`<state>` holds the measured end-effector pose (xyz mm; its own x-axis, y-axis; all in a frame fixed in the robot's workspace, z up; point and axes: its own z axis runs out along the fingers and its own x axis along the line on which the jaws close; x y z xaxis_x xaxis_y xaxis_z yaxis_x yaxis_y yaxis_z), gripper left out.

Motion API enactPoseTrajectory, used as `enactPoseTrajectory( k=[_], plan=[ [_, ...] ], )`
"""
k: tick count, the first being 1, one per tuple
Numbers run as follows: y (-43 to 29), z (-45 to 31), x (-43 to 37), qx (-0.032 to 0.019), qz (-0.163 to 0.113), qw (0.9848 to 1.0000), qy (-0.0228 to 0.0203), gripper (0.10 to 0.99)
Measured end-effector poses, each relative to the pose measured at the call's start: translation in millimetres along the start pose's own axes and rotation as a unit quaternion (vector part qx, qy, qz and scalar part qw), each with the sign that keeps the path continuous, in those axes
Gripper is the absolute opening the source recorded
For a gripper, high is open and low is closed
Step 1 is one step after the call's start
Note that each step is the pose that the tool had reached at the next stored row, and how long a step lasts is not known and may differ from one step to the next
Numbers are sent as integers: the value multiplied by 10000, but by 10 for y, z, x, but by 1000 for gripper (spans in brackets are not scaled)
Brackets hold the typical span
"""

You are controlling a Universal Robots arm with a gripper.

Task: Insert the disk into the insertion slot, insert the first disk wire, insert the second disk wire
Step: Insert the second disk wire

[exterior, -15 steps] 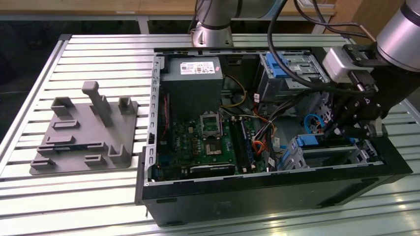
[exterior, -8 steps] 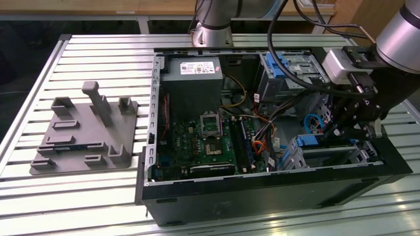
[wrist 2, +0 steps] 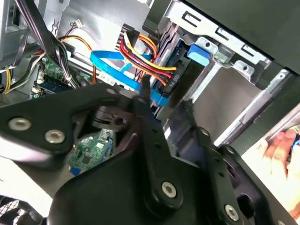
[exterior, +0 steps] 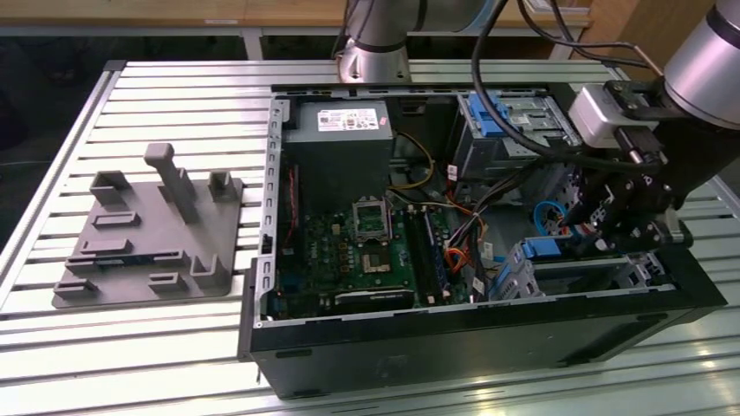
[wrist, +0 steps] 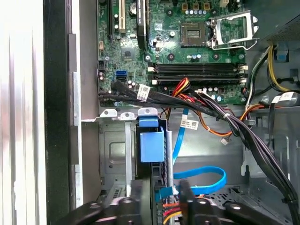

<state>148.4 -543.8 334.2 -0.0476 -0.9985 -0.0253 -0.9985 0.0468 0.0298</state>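
Observation:
The disk [wrist: 151, 140], framed by its blue carrier, sits in the silver insertion slot [wrist: 115, 150] at the case's corner, seen also in the exterior view as the disk [exterior: 538, 250] in the slot [exterior: 590, 270]. My gripper [wrist: 165, 199] hangs over the disk's connector end. Its two black fingers are closing around the small plug of the light-blue second disk wire [wrist: 201, 177], which loops out beside them. A bundle of red, yellow and orange wires [wrist 2: 143, 58] runs to the disk's end next to the blue wire [wrist 2: 112, 65]. In the exterior view my gripper [exterior: 595, 243] is at the right.
The open case holds a green motherboard [exterior: 370, 251], a power supply [exterior: 341, 121] and a taller bay with blue latch [exterior: 509, 113]. A thick black cable bundle [wrist: 234, 122] crosses near the slot. A grey fixture [exterior: 139, 234] lies on the slatted table. A person's hand [wrist 2: 281, 145] shows outside the case.

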Motion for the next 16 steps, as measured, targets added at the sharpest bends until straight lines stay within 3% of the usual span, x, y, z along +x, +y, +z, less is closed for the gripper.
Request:
enactPoseTrajectory(
  k=[3,9,11,12,14,15,16],
  plan=[
    [5,-132,-24,7,-1,10000,-1,525],
    [24,-402,-101,29,-1,10000,-2,525],
    [32,-478,-118,37,-1,10000,-1,447],
    [34,-486,-127,39,-1,10000,4,447],
    [35,-487,-141,41,-1,10000,23,329],
    [36,-488,-142,42,-1,10000,27,329],
    [36,-487,-142,42,0,10000,27,271]
  ],
)
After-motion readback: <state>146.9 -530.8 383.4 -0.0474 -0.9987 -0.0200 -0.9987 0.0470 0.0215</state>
